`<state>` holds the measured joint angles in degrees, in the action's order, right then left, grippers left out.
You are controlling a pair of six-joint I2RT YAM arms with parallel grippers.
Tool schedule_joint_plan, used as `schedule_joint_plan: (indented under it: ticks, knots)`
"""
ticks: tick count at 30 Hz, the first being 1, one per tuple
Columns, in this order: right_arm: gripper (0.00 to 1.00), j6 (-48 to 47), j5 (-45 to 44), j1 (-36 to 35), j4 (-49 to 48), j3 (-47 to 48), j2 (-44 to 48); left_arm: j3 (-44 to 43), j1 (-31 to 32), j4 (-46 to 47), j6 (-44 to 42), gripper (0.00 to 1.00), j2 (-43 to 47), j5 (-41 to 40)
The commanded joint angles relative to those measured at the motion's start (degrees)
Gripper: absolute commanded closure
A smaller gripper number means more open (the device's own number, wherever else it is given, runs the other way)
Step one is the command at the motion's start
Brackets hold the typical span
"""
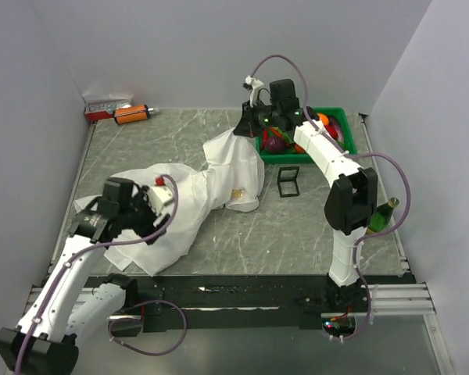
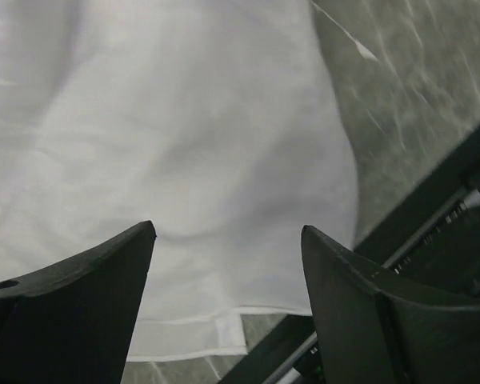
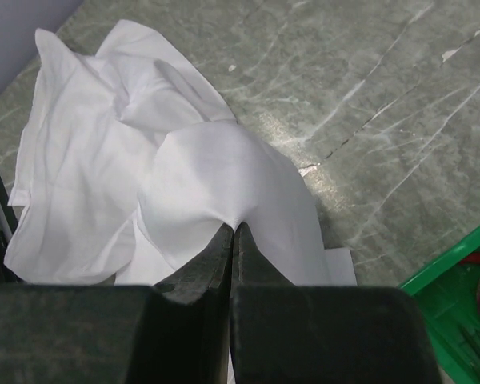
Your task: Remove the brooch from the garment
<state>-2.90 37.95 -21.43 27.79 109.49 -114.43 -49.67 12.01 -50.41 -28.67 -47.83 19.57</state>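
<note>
White shirt (image 1: 191, 199) pinched at far end by right gripper (image 3: 233, 228), jaws pressed together; cloth raised, presumably so brooch (image 1: 238, 192) is exposed. Brooch seen on mid-shirt fold, unheld. Left gripper (image 2: 228, 240) spread above shirt's near end, nothing gripped; likely staged for anchoring.

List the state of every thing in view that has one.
shirt: crumpled, one fold lifted
brooch: on the shirt, no gripper touching it
left gripper: open, over the shirt
right gripper: shut on a fold of the shirt
green bin: upright, filled
black frame: standing upright
</note>
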Motion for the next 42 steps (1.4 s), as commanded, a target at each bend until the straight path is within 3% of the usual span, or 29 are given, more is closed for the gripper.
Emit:
schedule_joint_plan:
  ticks: [1,5,9,11,14,20,26,32,34,37,39,42]
  knots:
    - [1.00,1.6,0.4,0.2,-3.9,-0.3,4.9,4.7,5.9,-4.2,-3.2,0.22,0.0,-2.4]
    - [1.00,2.2,0.1,0.5,-3.4,-0.9,5.4,5.2,7.7,-5.2,-3.8,0.16,-1.2,-1.3]
    - [1.00,2.1,-0.5,0.5,-2.9,0.1,5.2,6.2,15.6,-6.9,-0.1,0.13,-6.0,-6.7]
    - [1.00,2.0,-1.0,0.6,-2.9,0.8,5.0,6.9,17.3,-8.1,1.4,0.07,-8.1,-8.2]
    - [1.00,1.8,-1.6,0.6,-3.0,0.9,5.0,7.0,19.0,-7.7,3.5,0.07,-9.0,-10.2]
    - [1.00,2.5,-2.1,1.1,-3.2,2.0,4.6,7.8,25.0,-5.6,10.1,0.14,-16.6,-19.0]
    - [1.00,2.8,-2.2,2.7,-3.4,5.9,2.6,8.5,33.3,-3.6,13.7,0.17,-18.0,-24.0]
    - [1.00,4.7,-2.0,3.7,-3.8,6.6,2.3,8.5,33.8,-3.7,14.6,0.37,-20.3,-25.0]
    - [1.00,5.0,-1.6,3.7,-4.0,6.3,2.2,8.5,34.3,-3.6,14.1,0.39,-20.8,-24.7]
    - [1.00,5.7,-1.2,3.9,-4.2,6.5,1.8,8.5,35.2,-2.6,14.4,0.37,-21.9,-25.3]
    - [1.00,6.1,-1.0,4.1,-4.2,6.9,1.5,7.8,36.2,-1.4,15.1,0.28,-22.8,-26.6]
    - [1.00,6.2,-0.9,4.2,-4.2,7.1,1.5,5.3,36.5,-1.0,16.9,0.24,-24.9,-24.7]
